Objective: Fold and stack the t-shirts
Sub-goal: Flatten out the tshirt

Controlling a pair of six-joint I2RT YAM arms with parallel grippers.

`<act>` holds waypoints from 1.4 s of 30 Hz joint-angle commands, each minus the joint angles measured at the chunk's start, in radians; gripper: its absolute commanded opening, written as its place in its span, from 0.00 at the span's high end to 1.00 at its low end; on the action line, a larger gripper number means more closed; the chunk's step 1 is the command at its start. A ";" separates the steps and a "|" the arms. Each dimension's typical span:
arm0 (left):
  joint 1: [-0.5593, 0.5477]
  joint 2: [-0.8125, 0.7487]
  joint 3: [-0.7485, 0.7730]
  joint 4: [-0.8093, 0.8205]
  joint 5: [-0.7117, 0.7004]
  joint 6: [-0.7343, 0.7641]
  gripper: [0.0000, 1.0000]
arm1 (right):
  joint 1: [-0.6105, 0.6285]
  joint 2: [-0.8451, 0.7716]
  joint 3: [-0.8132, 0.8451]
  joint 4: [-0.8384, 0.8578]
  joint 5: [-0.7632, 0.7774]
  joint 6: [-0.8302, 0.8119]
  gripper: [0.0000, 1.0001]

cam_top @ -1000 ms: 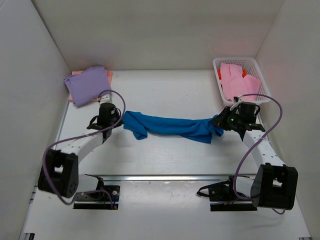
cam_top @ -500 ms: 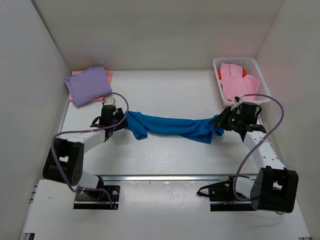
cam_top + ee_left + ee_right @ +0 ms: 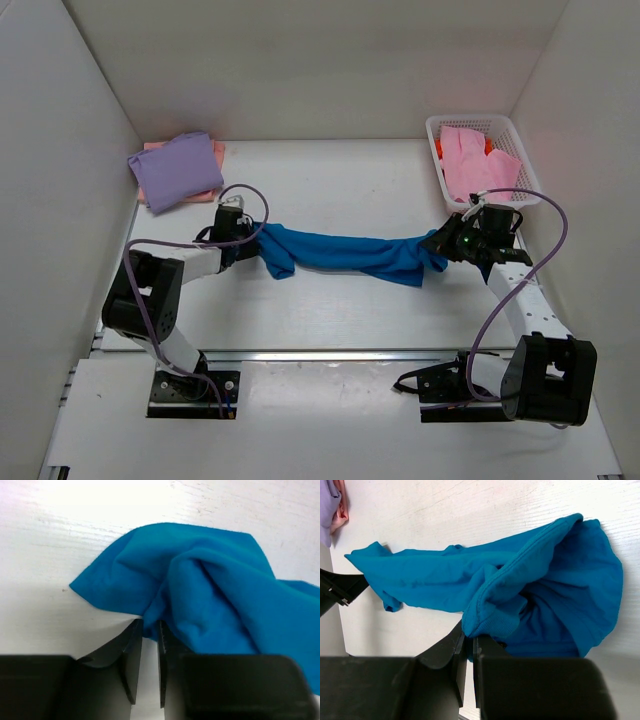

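The bright blue t-shirt [image 3: 340, 252] lies bunched in a long band across the middle of the table. My left gripper [image 3: 246, 240] is closing on its left end; the left wrist view shows cloth [image 3: 210, 590] between the fingertips of the left gripper [image 3: 150, 629]. My right gripper [image 3: 441, 243] is shut on its right end, and the right wrist view shows a hemmed fold [image 3: 490, 615] clamped at the tips of the right gripper [image 3: 469, 639]. A folded lavender t-shirt [image 3: 175, 170] lies on a salmon one [image 3: 216, 150] at the back left.
The white mesh basket [image 3: 478, 122] stands at the back right, holding a light pink shirt [image 3: 475, 168] and a bit of orange cloth [image 3: 489, 146]. White walls close the table on the left, back and right. A metal rail [image 3: 330, 354] runs along the front edge.
My left gripper has moved right and slightly back, its arm swinging low over the table, reaching the shirt's left end. The right arm has not moved.
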 commanded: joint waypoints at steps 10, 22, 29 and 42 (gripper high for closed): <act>0.003 -0.343 0.201 -0.213 0.063 -0.021 1.00 | -0.016 0.002 0.114 -0.057 -0.026 -0.045 1.00; 0.075 -0.761 0.577 -0.310 -0.116 0.044 1.00 | -0.173 -0.400 0.285 -0.013 0.057 0.018 1.00; 0.023 -0.859 0.663 -0.361 -0.260 0.132 1.00 | -0.112 -0.449 0.394 -0.099 0.139 -0.022 1.00; -0.039 -0.794 0.649 -0.382 -0.341 0.221 1.00 | 0.027 -0.382 0.540 -0.142 0.255 -0.096 1.00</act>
